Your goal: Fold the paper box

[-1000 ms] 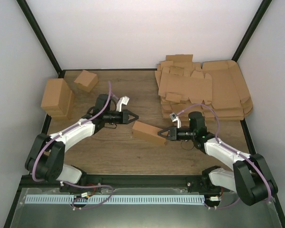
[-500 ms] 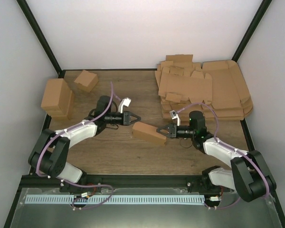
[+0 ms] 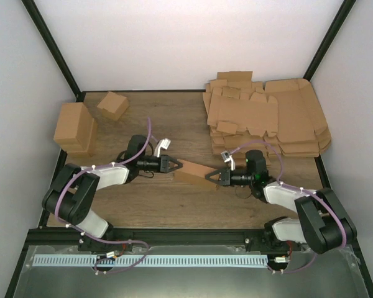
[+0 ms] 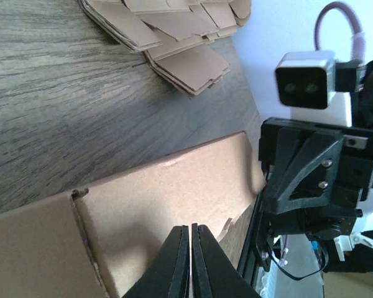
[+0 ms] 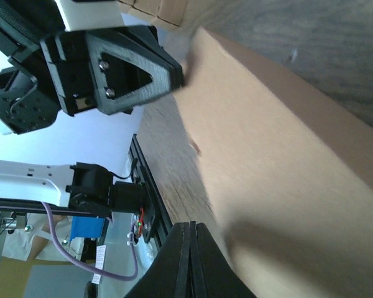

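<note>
The paper box [image 3: 196, 172] lies on the wooden tabletop [image 3: 174, 124] near the middle of the workspace, a small oblong of plain brown cardboard set at a slant, its left end a little farther from the arm bases than its right end. It sits directly between the two arms.

The left gripper [image 3: 173, 165] reaches in low from the left, and its fingers are pressed together with nothing between them. Its tip sits against the box's left end. In the left wrist view the closed fingers [image 4: 185, 261] point at a broad brown face of the box [image 4: 143, 211], which shows a crease and a small notch at its upper edge.

The right gripper [image 3: 212, 177] comes in from the opposite side, also with its fingers together and empty, its tip at the box's right end. The right wrist view shows those fingers [image 5: 185, 261] meeting just beside the box's long flat face [image 5: 286, 174], with the left gripper [image 5: 124, 68] at the far end of it.

Away from the box, a stack of flat cardboard sheets [image 3: 267, 118] fills the far right of the tabletop. On the far left stand a larger brown box [image 3: 74, 127] and, just behind it, a small cube-shaped box [image 3: 112, 105] — both well apart from the grippers.
</note>
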{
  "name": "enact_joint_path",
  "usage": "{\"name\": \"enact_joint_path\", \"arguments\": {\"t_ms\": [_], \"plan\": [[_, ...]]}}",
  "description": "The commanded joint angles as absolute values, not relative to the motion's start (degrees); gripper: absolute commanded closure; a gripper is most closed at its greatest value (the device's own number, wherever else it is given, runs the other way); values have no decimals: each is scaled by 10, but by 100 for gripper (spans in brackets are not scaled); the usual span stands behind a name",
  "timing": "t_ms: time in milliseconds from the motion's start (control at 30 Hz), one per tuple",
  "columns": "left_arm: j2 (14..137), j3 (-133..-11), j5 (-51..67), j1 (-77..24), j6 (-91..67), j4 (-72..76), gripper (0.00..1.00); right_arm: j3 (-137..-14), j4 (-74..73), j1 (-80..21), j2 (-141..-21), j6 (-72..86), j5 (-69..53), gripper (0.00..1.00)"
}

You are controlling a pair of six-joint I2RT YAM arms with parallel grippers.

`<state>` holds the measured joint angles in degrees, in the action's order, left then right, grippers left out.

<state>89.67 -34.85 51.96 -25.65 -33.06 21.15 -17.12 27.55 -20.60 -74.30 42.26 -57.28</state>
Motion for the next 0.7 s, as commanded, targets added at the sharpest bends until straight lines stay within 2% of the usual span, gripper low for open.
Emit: {"name": "enact_joint_path", "arguments": {"t_ms": [0,167,500,667], "plan": [[866,-394,519,-256,-309,167,96,-245,199,-200,-697,382,-557,99],[874,-405,507,-256,-305,155,96,-270,168,-201,-721,354,-547,99],[949,-337,502,-256,-326,249,96,-212,306,-186,-862,365,-572,99],[901,-349,494,-256,-316,195,96,-228,257,-186,-816,354,-570,99]]}}
